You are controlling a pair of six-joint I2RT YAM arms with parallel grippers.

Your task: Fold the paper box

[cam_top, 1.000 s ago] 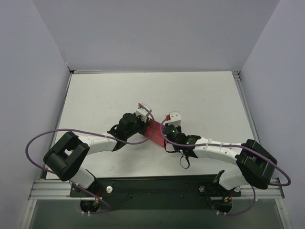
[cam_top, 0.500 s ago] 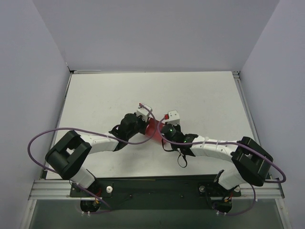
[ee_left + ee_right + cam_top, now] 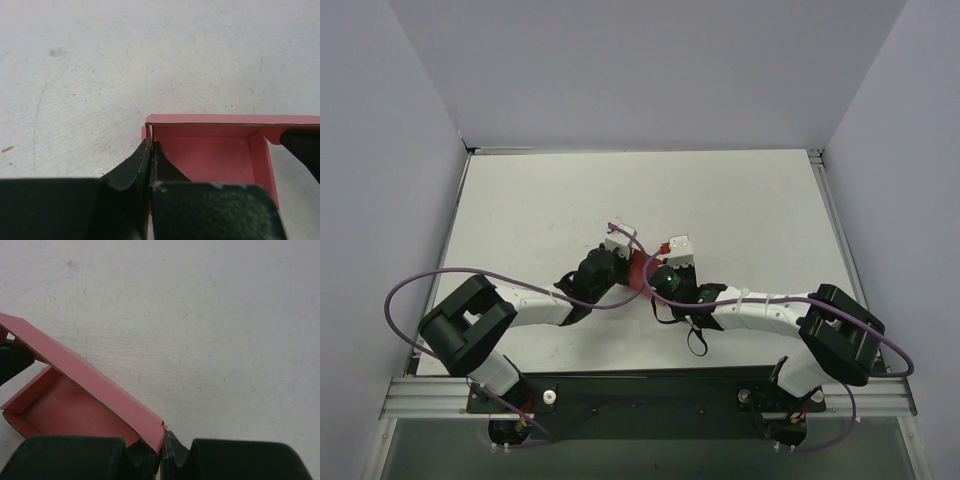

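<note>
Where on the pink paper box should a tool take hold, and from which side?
A thin raised wall at its corner, pinched across the card's thickness, approaching from that end. The paper box sits open with walls upright, offering edges; the left tool is shut on one end's wall, the right tool on the opposite end's.
</note>
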